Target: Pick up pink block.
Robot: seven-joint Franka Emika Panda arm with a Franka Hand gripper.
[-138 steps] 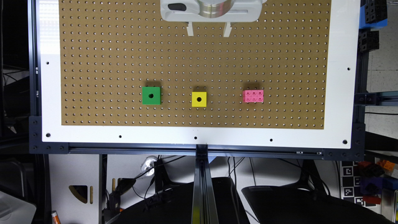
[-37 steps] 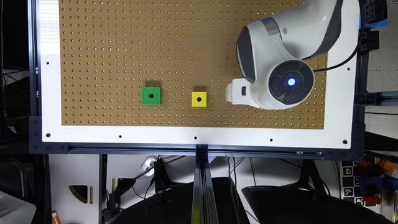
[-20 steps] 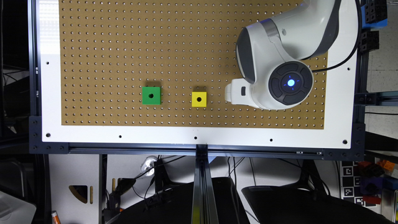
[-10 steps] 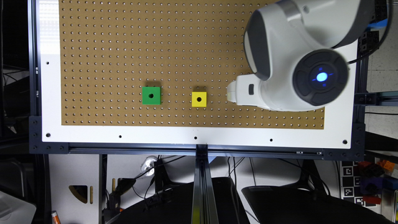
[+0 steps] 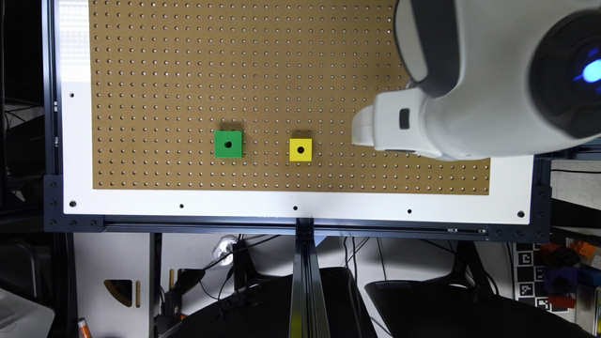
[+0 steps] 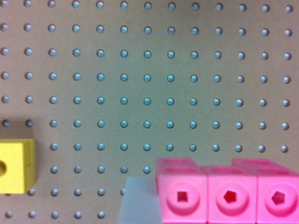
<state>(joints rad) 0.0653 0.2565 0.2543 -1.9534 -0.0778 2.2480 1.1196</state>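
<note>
The pink block (image 6: 229,193) is bright pink plastic with a row of round sockets with little holes facing the wrist camera, sitting close under the wrist. The arm (image 5: 488,80) looms big over the pegboard worktop (image 5: 281,70), covering that spot in the exterior view. The fingers are pinching. Yellow cube (image 6: 16,165) sits off to one side; the green cube (image 5: 228,144) is further along.

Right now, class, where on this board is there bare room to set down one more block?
Bare brown pegboard stretches above the green cube and yellow cube, and between them. It is crowded at the exterior view's right, where the white robot arm hangs over the pink studded brick.
</note>
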